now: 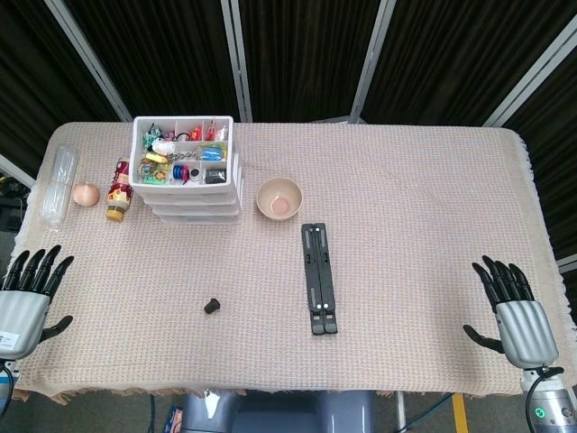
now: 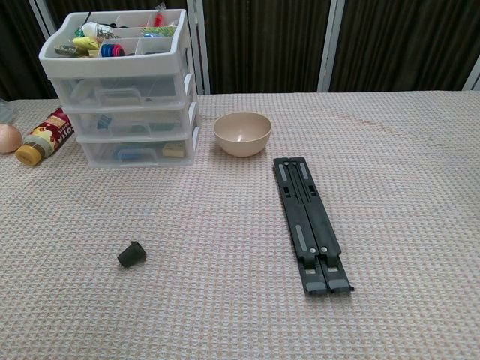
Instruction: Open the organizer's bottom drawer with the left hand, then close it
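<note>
The organizer's bottom drawer [image 2: 139, 152] sits closed (clear plastic); left hand [image 1: 27, 293] hovers empty, fingers spread.

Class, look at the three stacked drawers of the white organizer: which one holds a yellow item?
The bottom drawer of the organizer: a yellow item shows through its clear front at the right; the two drawers above show none.

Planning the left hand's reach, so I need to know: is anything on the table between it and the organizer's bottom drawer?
Nothing visible blocks it. The left hand has bare cloth up to the bottom drawer. The sauce bottle lies just left of the organizer; the small black cap sits well in front of it.
</note>
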